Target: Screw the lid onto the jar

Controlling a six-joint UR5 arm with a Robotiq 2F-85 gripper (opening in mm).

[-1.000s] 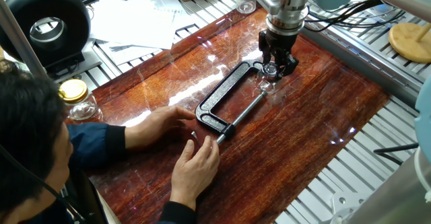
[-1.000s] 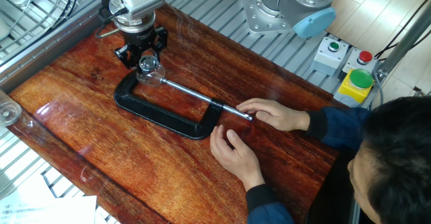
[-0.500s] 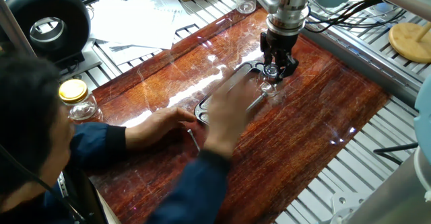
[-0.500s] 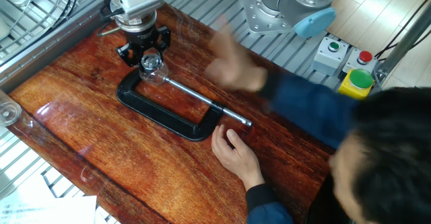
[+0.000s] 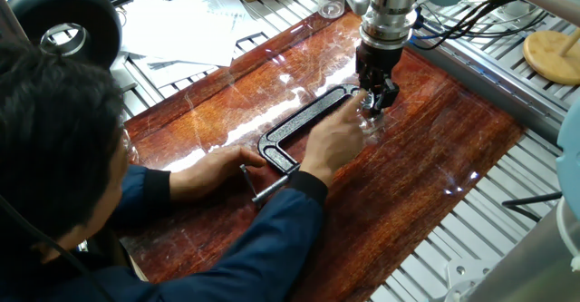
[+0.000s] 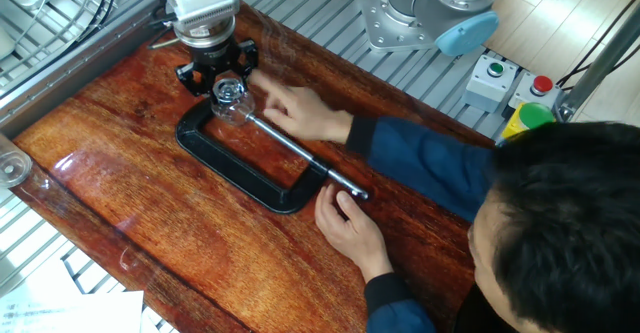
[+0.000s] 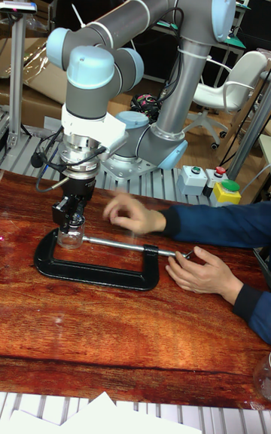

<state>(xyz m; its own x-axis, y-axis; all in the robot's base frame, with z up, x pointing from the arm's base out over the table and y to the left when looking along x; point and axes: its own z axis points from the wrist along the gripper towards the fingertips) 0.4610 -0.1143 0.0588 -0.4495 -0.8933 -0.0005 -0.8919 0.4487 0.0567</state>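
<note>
Pressing the lid onto the jar at far left, with a human hand now coming in to help.

Starting at the left: pinching the lid (image 6: 228,90) in the gripper (image 6: 222,81), fingers seemingly closed on it, right on top of the jar (image 6: 234,110), which sits in the mouth of the black C-clamp (image 6: 240,173) on the red wooden table (image 6: 120,203). Moving right: stretching the reaching hand (image 6: 300,118) across, off the clamp's screw handle where it lay a second ago, fingertips arriving just beside the jar, and nudging the clamp slightly on the way. Farther right: keeping the other hand (image 6: 350,228) near the handle end. Probably steadying the jar against turning, so judging the threading not yet finished. Finding no readable brand, label or writing anywhere.
</note>
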